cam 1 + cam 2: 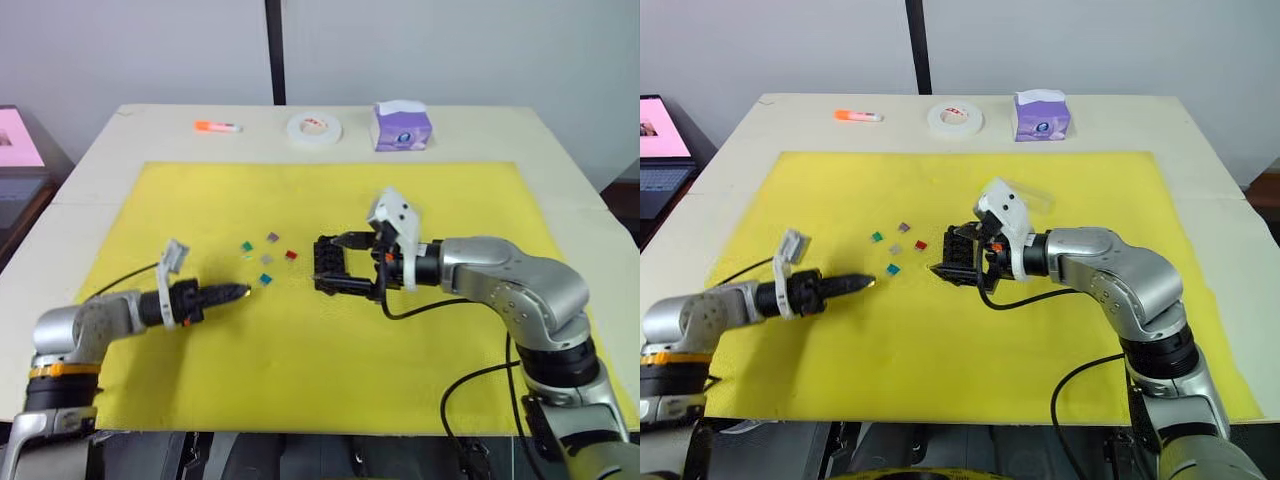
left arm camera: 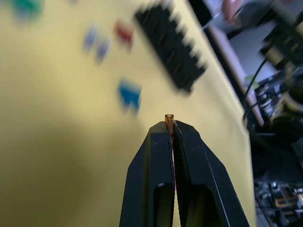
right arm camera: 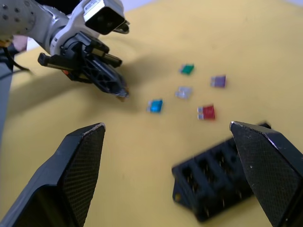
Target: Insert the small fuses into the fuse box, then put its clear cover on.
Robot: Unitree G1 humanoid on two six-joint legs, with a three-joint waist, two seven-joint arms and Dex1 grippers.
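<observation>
Black and unfilled, the fuse box (image 1: 331, 266) lies on the yellow mat (image 1: 300, 370), flanked by the wide-spread fingers of the right gripper (image 1: 349, 263). An orange fuse (image 2: 169, 118) is pinched in the left gripper (image 1: 240, 292). Five fuses (image 1: 265, 258) are scattered between gripper and box.
</observation>
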